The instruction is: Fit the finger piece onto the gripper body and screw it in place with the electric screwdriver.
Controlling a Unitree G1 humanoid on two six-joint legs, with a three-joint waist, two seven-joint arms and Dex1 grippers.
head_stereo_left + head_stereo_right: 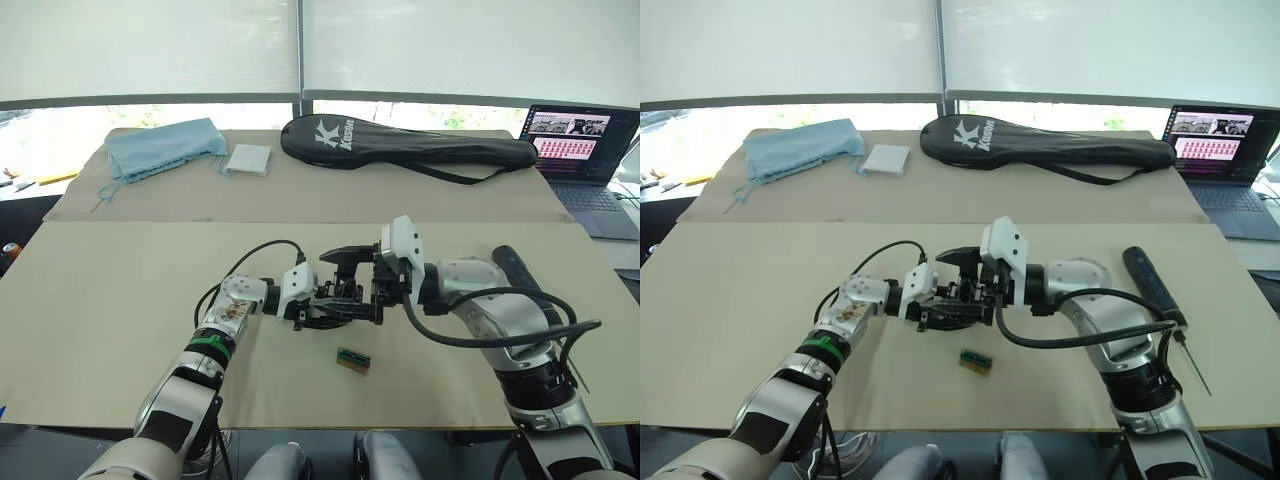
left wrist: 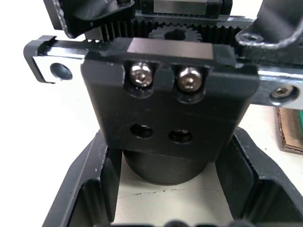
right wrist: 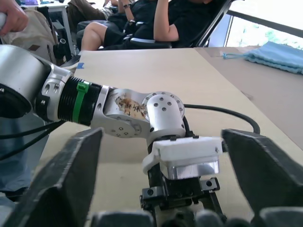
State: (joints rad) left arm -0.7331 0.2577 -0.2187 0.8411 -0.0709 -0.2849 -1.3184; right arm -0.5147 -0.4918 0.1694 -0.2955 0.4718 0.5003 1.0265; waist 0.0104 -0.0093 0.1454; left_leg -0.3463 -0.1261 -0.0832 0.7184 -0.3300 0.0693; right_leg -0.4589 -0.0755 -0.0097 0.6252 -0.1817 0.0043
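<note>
The small green-brown block (image 1: 352, 360) lies nearest, alone on the tan table (image 1: 120, 290), just in front of the two grippers. Behind it the left gripper (image 1: 322, 305) has its fingers spread to either side of the gripper body (image 2: 168, 109), clamping it, apparently to steady it for fitting. The left wrist view sits right against the body's face: two bright screw heads seated, two empty holes beneath, a toothed rack and one gear above. The right gripper (image 1: 372, 282) comes in from the other side with its fingers (image 3: 61, 179) wide apart, holding nothing I can make out; the finger piece I cannot pick out from the black parts where the grippers meet. One electric screwdriver (image 1: 1152, 286) lies unused on the table by the right arm, bit toward the near edge
</note>
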